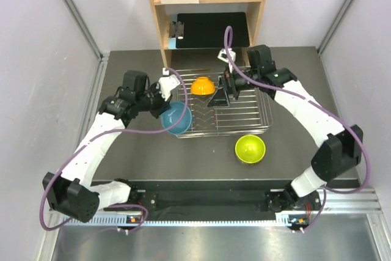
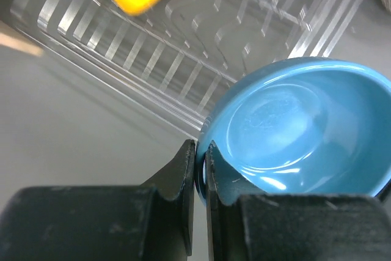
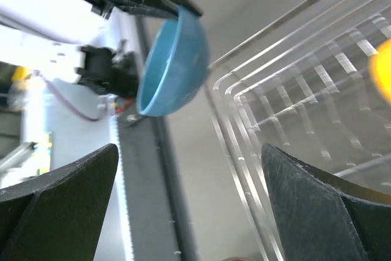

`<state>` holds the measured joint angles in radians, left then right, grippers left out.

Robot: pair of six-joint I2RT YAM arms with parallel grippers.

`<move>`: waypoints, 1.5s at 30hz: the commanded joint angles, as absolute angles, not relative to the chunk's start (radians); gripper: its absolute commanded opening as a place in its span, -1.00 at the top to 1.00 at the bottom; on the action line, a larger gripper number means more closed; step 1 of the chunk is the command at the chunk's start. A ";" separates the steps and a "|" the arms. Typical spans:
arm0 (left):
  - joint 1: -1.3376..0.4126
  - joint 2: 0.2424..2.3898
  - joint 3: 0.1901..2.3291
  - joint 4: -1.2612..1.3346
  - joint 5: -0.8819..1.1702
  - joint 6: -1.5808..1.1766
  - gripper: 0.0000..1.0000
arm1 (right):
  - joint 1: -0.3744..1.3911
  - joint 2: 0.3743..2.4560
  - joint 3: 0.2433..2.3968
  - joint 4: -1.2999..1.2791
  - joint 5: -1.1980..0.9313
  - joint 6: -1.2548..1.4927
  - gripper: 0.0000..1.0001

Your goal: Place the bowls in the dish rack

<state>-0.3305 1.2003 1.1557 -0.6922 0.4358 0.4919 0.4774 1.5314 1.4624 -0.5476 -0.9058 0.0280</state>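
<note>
The left pincer (image 2: 200,151) pinches the rim of a glossy blue round bowl (image 1: 176,117), tilted at the left edge of the silver wire dish rack (image 1: 250,113). The right pincer (image 3: 189,146) hangs spread wide above the rack — a small orange bowl (image 1: 202,85) sits at its far side, a lime-green bowl (image 1: 250,149) on the dark table (image 1: 153,157) just near of it.

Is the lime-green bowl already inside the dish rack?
No, the lime-green bowl sits on the table, outside the near rim of the dish rack.
</note>
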 commanded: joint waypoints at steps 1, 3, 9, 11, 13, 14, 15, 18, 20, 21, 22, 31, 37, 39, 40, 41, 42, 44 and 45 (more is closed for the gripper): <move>-0.357 1.187 1.239 -0.516 0.393 0.423 1.00 | 0.465 1.581 1.535 -0.520 -1.104 0.110 -0.99; -0.370 1.190 1.246 -0.476 0.388 0.413 1.00 | 0.465 1.603 1.534 -0.499 -1.126 0.127 -0.99; -0.403 1.223 1.247 -0.430 0.399 0.397 1.00 | 0.469 1.629 1.509 -0.430 -1.181 0.198 -0.99; -0.422 1.236 1.249 -0.429 0.399 0.397 1.00 | 0.474 1.635 1.509 -0.419 -1.190 0.207 -0.99; -0.429 1.241 1.252 -0.433 0.411 0.396 1.00 | 0.477 1.647 1.509 -0.410 -1.195 0.215 -0.99; -0.433 1.246 1.258 -0.434 0.417 0.396 1.00 | 0.477 1.654 1.512 -0.408 -1.196 0.215 -0.99; -0.434 1.246 1.259 -0.436 0.420 0.391 1.00 | 0.479 1.664 1.511 -0.405 -1.197 0.215 -0.99; -0.439 1.243 1.267 -0.436 0.436 0.385 1.00 | 0.486 1.683 1.508 -0.397 -1.193 0.212 -0.99; -0.443 1.241 1.273 -0.437 0.445 0.382 1.00 | 0.491 1.692 1.506 -0.391 -1.190 0.213 -0.99; -0.445 1.241 1.275 -0.436 0.448 0.377 1.00 | 0.494 1.703 1.508 -0.391 -1.190 0.210 -0.99; -0.448 1.241 1.278 -0.437 0.451 0.376 1.00 | 0.495 1.707 1.508 -0.391 -1.189 0.212 -0.99; -0.456 1.230 1.270 -0.427 0.446 0.364 1.00 | 0.526 1.778 1.562 -0.419 -1.239 0.216 -0.99; -0.469 1.224 1.246 -0.391 0.381 0.367 1.00 | 0.554 1.793 1.572 -0.419 -1.267 0.225 -0.99; -0.472 1.227 1.244 -0.390 0.361 0.368 1.00 | 0.557 1.793 1.578 -0.419 -1.273 0.230 -0.96; -0.472 1.229 1.241 -0.384 0.356 0.367 1.00 | 0.558 1.795 1.582 -0.419 -1.281 0.232 -0.93; -0.476 1.227 1.238 -0.380 0.345 0.368 1.00 | 0.560 1.793 1.580 -0.419 -1.282 0.230 -0.90; -0.476 1.227 1.236 -0.377 0.341 0.368 1.00 | 0.560 1.792 1.580 -0.419 -1.284 0.232 -0.87; -0.477 1.226 1.229 -0.371 0.333 0.371 1.00 | 0.561 1.787 1.575 -0.413 -1.292 0.232 -0.76; -0.476 1.226 1.226 -0.370 0.328 0.371 1.00 | 0.561 1.784 1.572 -0.408 -1.296 0.236 -0.73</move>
